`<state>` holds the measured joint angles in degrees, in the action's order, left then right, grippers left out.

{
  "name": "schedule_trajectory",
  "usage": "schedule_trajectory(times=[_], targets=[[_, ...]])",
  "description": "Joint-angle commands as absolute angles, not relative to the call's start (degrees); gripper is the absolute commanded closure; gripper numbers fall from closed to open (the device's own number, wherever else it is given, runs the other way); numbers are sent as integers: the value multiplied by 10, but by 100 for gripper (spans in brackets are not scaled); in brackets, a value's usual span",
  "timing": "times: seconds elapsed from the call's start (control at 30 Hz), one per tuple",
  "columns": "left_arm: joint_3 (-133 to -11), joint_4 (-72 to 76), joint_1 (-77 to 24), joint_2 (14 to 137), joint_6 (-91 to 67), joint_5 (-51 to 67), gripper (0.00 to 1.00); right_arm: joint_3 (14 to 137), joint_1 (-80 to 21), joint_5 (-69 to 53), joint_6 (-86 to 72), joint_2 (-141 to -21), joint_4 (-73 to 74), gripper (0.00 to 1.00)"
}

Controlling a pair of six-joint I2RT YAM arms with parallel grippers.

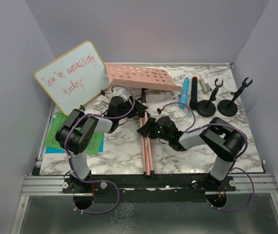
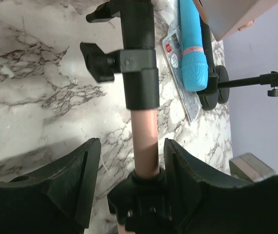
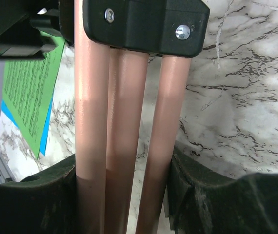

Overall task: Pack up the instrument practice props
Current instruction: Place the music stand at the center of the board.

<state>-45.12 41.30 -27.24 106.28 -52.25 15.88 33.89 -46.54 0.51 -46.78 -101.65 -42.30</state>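
Top external: pink tripod music holder (image 1: 139,77) lies down, legs nearward.

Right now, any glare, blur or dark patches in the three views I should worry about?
Top external: even light, soft shadows, whiteboard writing readable, no glare. Left wrist: pink stand pole and blue microphone sharp; left gripper near-black, little detail. Right wrist: mild sheen on the pink stand legs, right gripper dark, green sheet print soft.
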Motion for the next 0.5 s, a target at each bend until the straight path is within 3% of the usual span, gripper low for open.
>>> schedule_trajectory(times=[0.0,0.3,0.47], targets=[[-399,431,-258,990,-522,163,39,352,-461,87,-463,-1036,-378,90],[-269,386,-239,807,-525,119,37,352,-461,89,-466,-1039,-370,90],[-284,178,-232,624,-463,58,30,366,-461,98,-468,-1040,-327,86]])
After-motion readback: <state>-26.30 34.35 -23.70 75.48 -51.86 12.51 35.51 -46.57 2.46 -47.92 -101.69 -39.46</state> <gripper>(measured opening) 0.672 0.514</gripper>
